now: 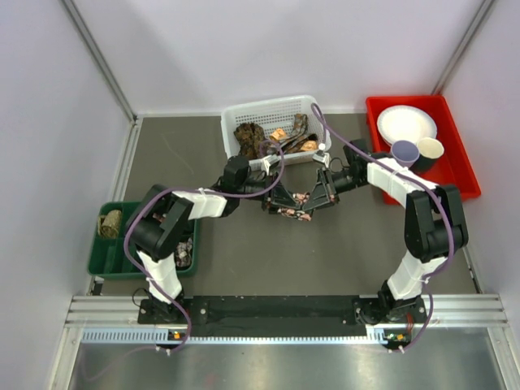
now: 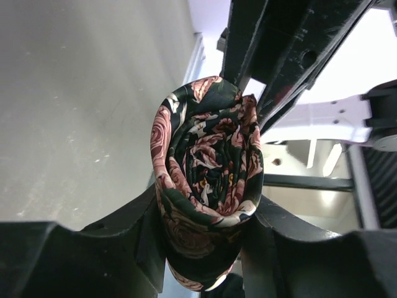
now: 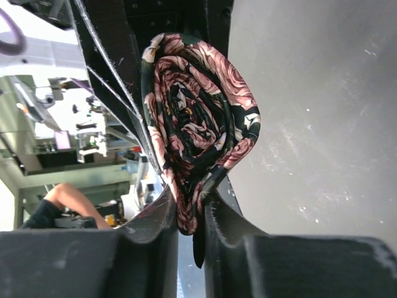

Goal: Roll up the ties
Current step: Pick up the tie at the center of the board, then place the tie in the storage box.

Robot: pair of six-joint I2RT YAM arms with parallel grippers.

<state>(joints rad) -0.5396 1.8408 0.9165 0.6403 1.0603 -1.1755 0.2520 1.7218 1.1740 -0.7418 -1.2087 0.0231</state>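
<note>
A dark tie with pink roses, rolled into a compact coil [image 1: 294,203], hangs above the table between both arms. In the left wrist view the coil [image 2: 208,180] sits end-on between the fingers of my left gripper [image 2: 208,248], and both fingers press its sides. In the right wrist view my right gripper [image 3: 191,211] is nearly closed, pinching the coil's [image 3: 198,118] lower edge and loose tail. From above, the left gripper [image 1: 272,199] and the right gripper [image 1: 317,199] meet at the coil from opposite sides. More ties [image 1: 252,138] lie loose in the white basket.
The white mesh basket [image 1: 272,110] stands at the back centre. A red tray [image 1: 463,162] at the back right holds a white plate [image 1: 406,123] and two cups. A green bin [image 1: 101,252] at the near left holds rolled ties [image 1: 110,223]. White walls enclose the table.
</note>
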